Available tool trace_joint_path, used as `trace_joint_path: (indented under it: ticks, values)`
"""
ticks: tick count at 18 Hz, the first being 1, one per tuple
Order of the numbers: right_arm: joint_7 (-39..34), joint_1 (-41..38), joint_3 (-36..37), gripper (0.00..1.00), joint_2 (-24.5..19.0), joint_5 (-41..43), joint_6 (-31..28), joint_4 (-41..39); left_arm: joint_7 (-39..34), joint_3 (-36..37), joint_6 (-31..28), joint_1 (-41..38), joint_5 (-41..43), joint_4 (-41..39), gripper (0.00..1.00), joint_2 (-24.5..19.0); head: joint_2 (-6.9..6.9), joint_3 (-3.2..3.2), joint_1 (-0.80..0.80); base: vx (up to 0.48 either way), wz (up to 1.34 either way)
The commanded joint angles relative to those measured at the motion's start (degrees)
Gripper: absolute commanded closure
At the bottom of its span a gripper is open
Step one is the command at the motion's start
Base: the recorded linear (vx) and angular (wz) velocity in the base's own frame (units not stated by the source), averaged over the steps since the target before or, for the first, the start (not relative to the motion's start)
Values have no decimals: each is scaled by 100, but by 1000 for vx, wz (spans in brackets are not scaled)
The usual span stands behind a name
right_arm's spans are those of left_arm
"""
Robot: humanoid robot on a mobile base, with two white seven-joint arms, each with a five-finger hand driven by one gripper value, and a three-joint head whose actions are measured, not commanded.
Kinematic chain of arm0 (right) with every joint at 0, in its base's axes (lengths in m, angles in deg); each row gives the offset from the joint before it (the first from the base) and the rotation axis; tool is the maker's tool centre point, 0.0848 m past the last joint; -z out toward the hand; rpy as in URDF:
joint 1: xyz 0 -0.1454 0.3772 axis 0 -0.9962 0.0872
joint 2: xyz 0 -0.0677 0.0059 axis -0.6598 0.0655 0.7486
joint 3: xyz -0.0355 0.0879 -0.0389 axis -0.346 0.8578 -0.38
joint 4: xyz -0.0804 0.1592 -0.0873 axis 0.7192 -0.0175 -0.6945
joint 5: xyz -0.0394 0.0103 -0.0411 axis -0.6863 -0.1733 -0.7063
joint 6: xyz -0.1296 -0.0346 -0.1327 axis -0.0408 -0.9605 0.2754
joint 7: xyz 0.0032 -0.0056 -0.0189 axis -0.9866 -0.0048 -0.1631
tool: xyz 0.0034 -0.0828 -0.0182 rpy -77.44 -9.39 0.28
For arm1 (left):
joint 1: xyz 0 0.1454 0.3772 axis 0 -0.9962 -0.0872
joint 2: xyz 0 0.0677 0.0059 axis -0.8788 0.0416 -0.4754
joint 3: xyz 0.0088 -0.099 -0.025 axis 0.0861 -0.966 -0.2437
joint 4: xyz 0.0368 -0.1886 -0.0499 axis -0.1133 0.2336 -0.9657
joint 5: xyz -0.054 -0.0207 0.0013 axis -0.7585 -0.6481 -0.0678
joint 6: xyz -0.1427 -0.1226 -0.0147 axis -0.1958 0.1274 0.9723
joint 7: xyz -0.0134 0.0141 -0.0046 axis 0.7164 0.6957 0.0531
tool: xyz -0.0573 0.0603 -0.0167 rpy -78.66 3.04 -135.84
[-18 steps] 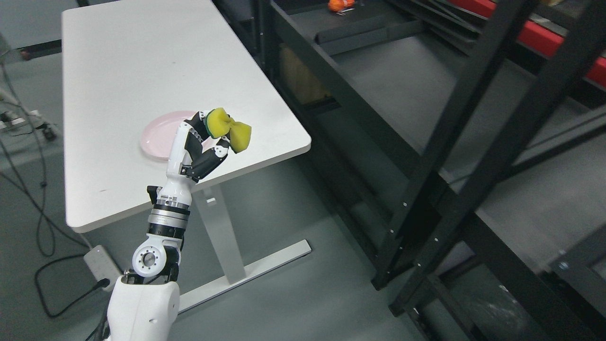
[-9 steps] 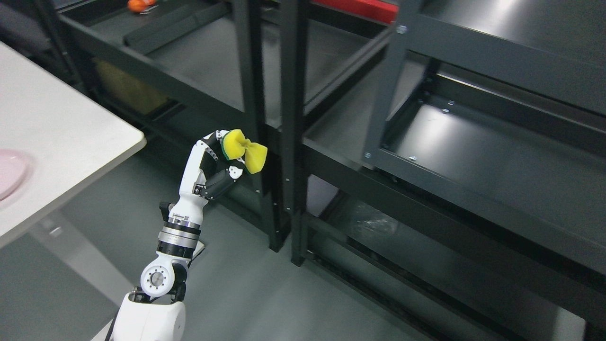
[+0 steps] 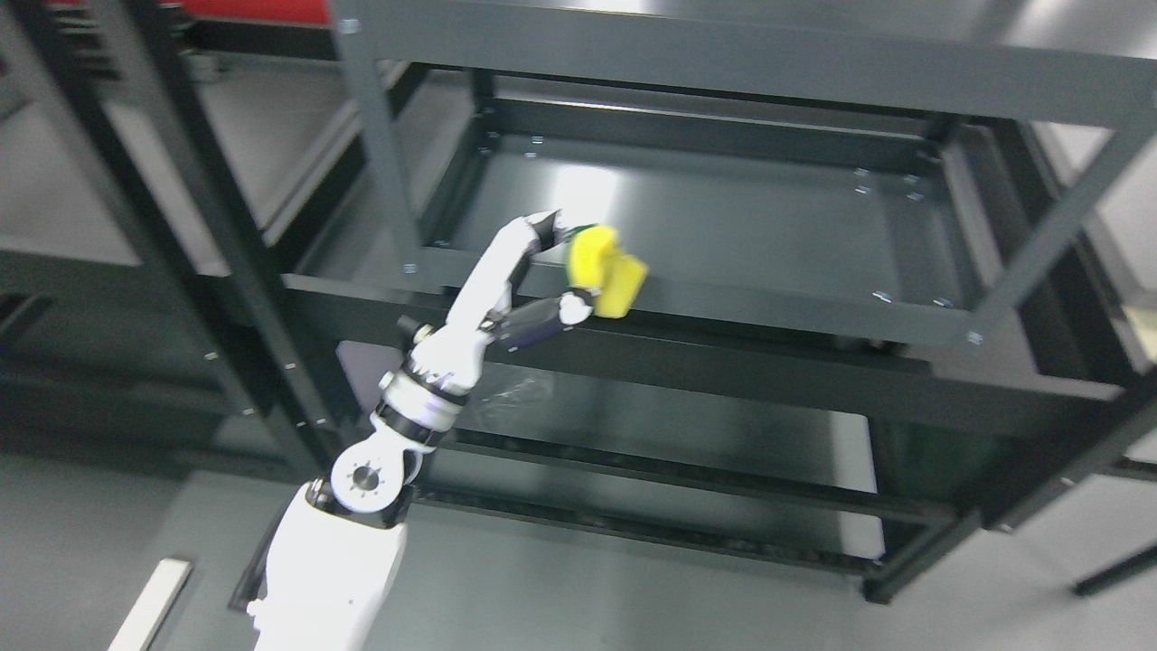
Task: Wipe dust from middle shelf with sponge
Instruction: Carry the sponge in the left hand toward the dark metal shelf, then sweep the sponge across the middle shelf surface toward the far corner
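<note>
Our left hand (image 3: 542, 280) pinches the yellow sponge (image 3: 607, 269) between its fingers (image 3: 542, 316), so that the sponge is squeezed in the middle. We hold the sponge in front of the front rail of the dark metal shelf (image 3: 723, 217), at the left part of this level, and we cannot tell if it touches the rail. Below, the lower shelf (image 3: 687, 434) shows some pale marks. Our white forearm (image 3: 425, 398) comes up from the lower left.

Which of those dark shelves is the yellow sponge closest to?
The middle shelf, the tray-like one with the bright glare. The left hand holds the sponge at its front rim; the other levels lie above and below.
</note>
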Motion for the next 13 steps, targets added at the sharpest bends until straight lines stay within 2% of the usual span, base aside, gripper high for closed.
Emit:
trace_joint_path:
  ticks: [1,5,7,10,13]
  values:
    - [4,5,0,0,100,0,-3,-101,301,2526,11,1737,844,-620,100,-101,0,0,0,-46,-642]
    - [4,5,0,0,100,0,-3,-101,1434,1800,371,3373,1968,-594,100,-101,-1,0,0,25,-240]
    - [4,5,0,0,100,0,-3,-101,1586,1596,468,3901,2574,-472,100,-101,-1,0,0,32,50]
    - [4,5,0,0,100,0,-3,-101,1569,1674,722,4219,3313,-366,100,-101,-1,0,0,27,91]
    - [4,5,0,0,100,0,-3,-101,1429,1894,968,4185,3622,19,100,-101,-1,0,0,27,33]
